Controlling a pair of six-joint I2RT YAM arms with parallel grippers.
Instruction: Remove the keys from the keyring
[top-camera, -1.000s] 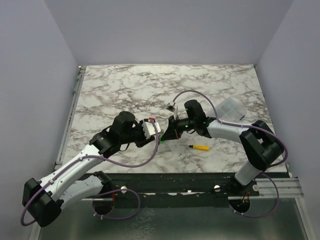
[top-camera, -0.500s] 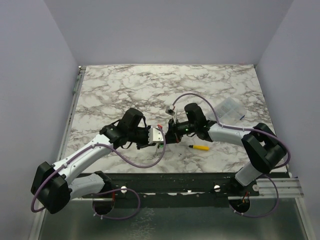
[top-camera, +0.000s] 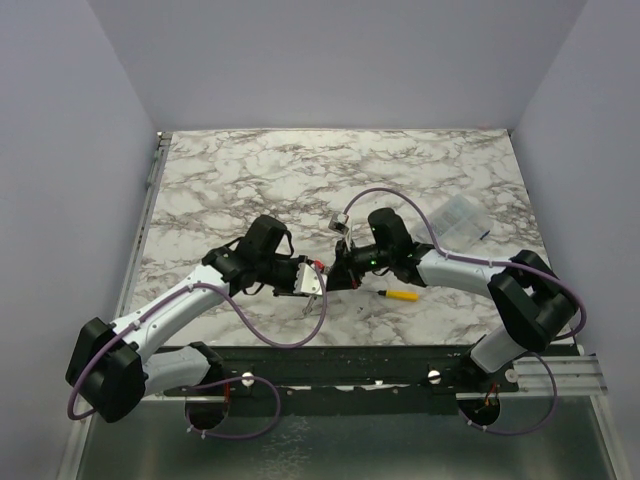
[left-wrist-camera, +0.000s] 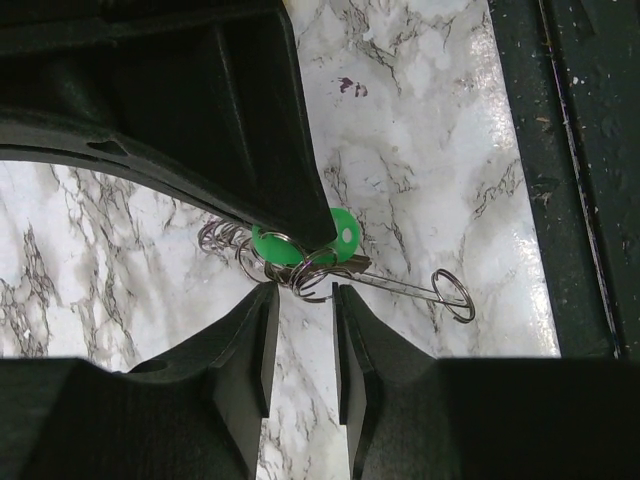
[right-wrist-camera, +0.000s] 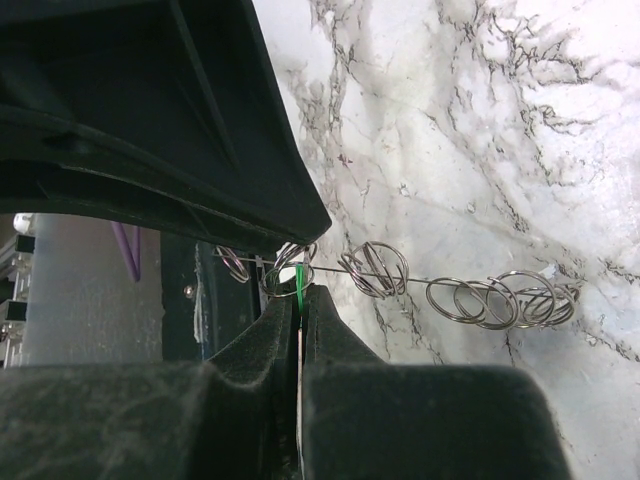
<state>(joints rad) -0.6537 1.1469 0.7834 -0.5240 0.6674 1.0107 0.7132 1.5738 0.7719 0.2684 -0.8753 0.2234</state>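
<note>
In the left wrist view a green-headed key (left-wrist-camera: 290, 243) hangs among a cluster of silvery rings, the keyring (left-wrist-camera: 312, 276), with a thin wire running right to a single ring (left-wrist-camera: 455, 294). My left gripper (left-wrist-camera: 303, 300) sits just below that cluster, its jaws a narrow gap apart with nothing between the pads. In the right wrist view my right gripper (right-wrist-camera: 302, 296) is shut on the green key (right-wrist-camera: 300, 278), seen edge-on, and the keyring (right-wrist-camera: 375, 268) stretches off to the right. From above, the left gripper (top-camera: 313, 282) and right gripper (top-camera: 335, 272) meet tip to tip near the table's front middle.
A yellow-handled screwdriver (top-camera: 401, 295) lies just right of the grippers. A clear plastic box (top-camera: 462, 218) stands at the right of the marble table (top-camera: 240, 180). The table's dark front edge (top-camera: 380, 350) is close in front of the left gripper.
My left arm has swung in towards the right gripper and its jaws have narrowed. The right gripper has shifted slightly towards the table's front edge, still holding the key.
</note>
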